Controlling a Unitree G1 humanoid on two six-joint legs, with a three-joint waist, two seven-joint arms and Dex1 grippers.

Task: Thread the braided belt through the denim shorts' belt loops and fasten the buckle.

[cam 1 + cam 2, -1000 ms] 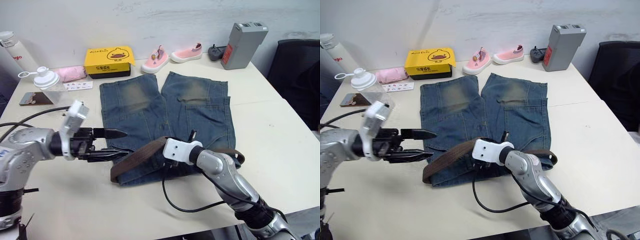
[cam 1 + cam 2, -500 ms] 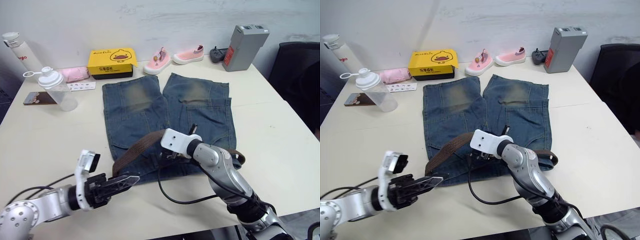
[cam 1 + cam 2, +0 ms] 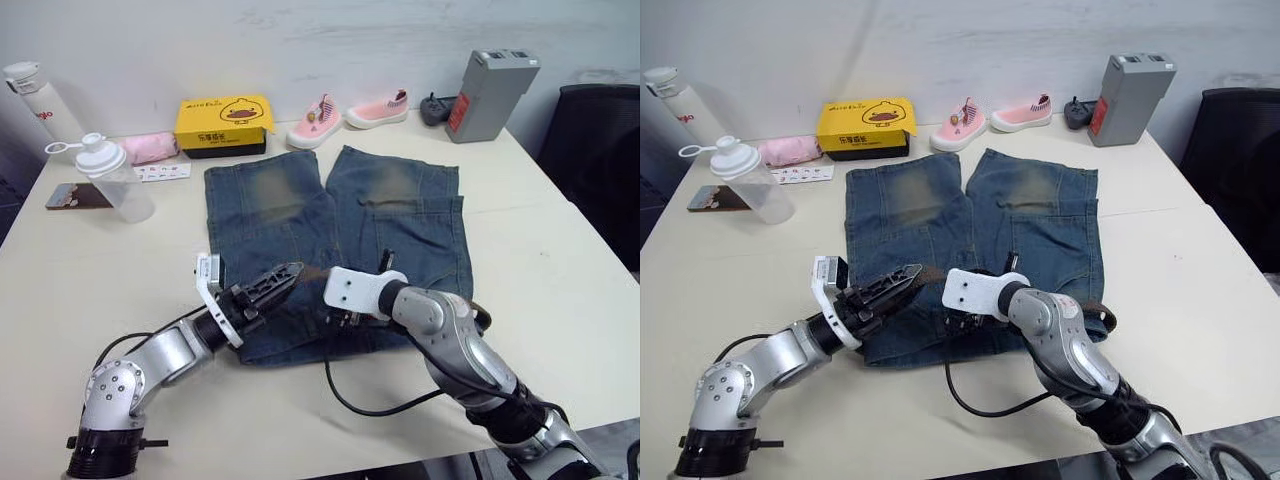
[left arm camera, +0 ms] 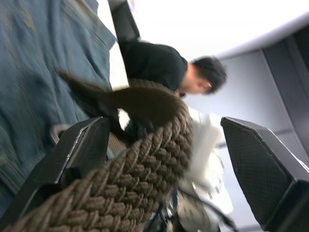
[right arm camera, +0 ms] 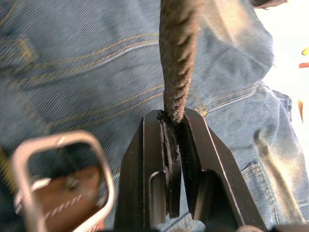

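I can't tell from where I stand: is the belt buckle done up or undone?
Undone. The buckle lies as an open frame on the shorts, no strap through it, while the right tool pinches the belt.

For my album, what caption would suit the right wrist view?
Right gripper clamped shut on the braided belt, over the denim shorts, with the silver buckle lying beside it.

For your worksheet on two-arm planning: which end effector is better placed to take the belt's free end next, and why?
Likely the left. The left end effector is open, with the belt lying between its fingers. The right end effector is shut on the belt, near the buckle, so it is already occupied.
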